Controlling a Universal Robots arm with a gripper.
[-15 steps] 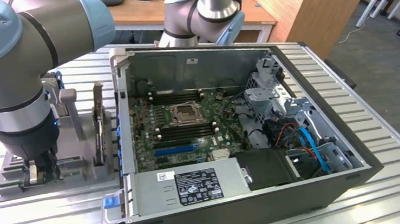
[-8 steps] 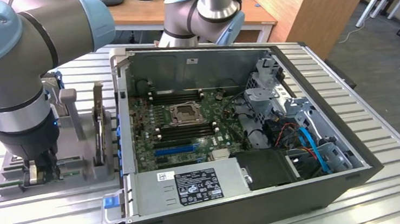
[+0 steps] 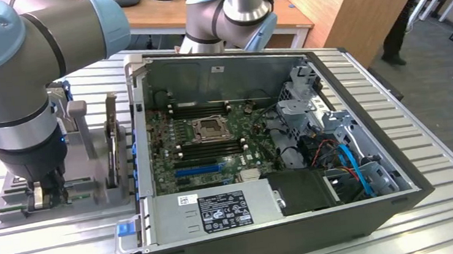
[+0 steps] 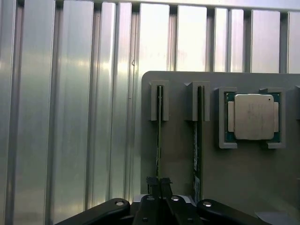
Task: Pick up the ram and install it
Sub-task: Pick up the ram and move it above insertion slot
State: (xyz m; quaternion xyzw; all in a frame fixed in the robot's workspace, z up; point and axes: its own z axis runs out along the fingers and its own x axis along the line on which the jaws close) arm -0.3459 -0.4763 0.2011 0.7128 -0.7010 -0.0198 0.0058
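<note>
Black two-fingered pincer (image 4: 158,183) is closed narrowly on a long, thin green circuit-board ram stick (image 4: 159,131), gripping it near its middle. The stick stands on edge in its slot of the flat grey plastic holder (image 4: 178,117). A second, like stick (image 4: 198,140) stands in the neighbouring slot, beside a square silver-capped processor chip (image 4: 253,117). The holder rests on the ribbed aluminium counter (image 4: 70,117), just beside the open dark metal computer case (image 3: 205,73), on the exterior view's left.
</note>
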